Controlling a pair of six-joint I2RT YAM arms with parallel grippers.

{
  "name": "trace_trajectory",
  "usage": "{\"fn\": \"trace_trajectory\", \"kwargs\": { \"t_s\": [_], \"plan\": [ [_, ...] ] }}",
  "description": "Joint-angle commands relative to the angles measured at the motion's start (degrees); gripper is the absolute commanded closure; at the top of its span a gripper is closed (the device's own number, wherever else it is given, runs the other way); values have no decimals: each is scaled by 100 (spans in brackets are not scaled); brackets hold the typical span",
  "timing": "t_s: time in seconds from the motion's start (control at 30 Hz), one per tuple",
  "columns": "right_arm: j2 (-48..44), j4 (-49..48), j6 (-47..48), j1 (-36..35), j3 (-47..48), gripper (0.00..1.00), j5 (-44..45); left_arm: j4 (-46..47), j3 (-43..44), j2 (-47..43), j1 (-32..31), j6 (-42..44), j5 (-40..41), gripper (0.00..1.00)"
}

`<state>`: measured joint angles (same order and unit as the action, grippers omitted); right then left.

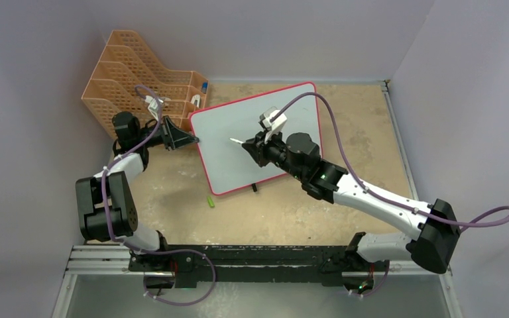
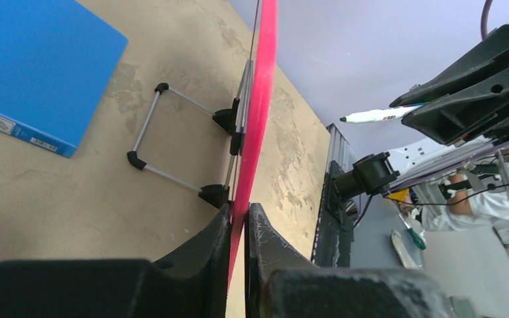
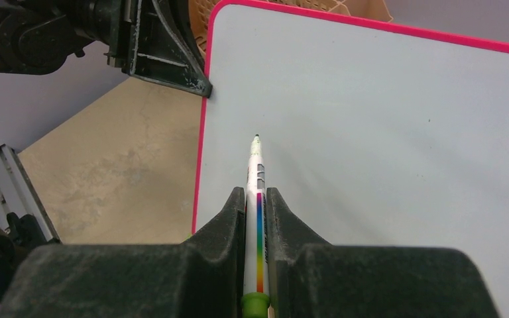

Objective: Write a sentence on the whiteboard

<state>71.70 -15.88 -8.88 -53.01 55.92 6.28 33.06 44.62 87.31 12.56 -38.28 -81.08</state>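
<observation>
Jaws of my left gripper point(image 2: 238, 215) are clamped on the far-left edge of the large white rectangular whiteboard with thin pink-red frame point(image 1: 285, 112). It stands mid-table, just right of an orange mesh plastic file rack point(image 1: 139, 73). My right gripper point(image 3: 256, 195) pinches a white marker pen with a rainbow stripe point(image 3: 256, 165). The tip is aimed at the board's plain white face; whether it touches I cannot tell.

Tan table point(image 1: 361, 112) bears whiteboard point(image 1: 228, 156), orange rack point(image 1: 126, 73), blue folder point(image 2: 40, 66), perhaps a green cap point(image 1: 210, 201).
</observation>
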Motion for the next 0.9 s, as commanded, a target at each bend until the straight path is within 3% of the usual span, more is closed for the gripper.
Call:
{"fn": "trace_trajectory", "kwargs": {
  "t_s": [0.0,0.27,0.87],
  "plan": [
    [-81,-386,104,-122,261,100,100,-440,207,-178,-150,768,-13,94],
    [-146,-470,196,-347,218,100,441,-1157,259,-426,-373,1404,175,100],
    [477,-1143,624,-862,398,100,1417,-1359,345,-403,-438,1328,394,100]
  ]
}}
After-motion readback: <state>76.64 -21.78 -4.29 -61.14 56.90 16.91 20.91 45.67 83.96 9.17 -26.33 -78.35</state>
